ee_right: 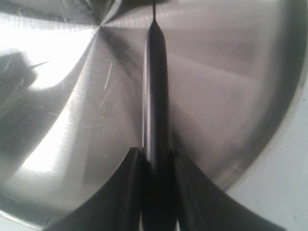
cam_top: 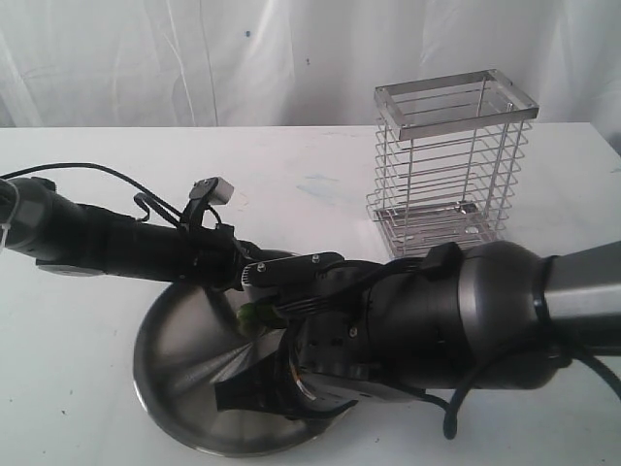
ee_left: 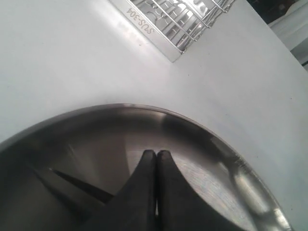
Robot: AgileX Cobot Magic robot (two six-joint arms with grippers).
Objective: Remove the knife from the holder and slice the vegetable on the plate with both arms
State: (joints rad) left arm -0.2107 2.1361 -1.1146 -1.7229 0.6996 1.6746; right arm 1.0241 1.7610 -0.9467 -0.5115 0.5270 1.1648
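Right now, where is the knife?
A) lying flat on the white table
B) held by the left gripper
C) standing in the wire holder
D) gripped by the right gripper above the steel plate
D: the right wrist view shows the knife by its black handle, clamped in the right gripper over the plate; the holder looks empty.

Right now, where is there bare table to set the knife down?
Bare table: the wide patch between the left arm, the holder and the backdrop, and the near strip beside the plate. Crowded: over the plate, right arm included.

Brushed shiny steel plate [ee_right: 62, 144], chrome wire holder [cam_top: 446, 184], matt white table [cam_top: 78, 340].
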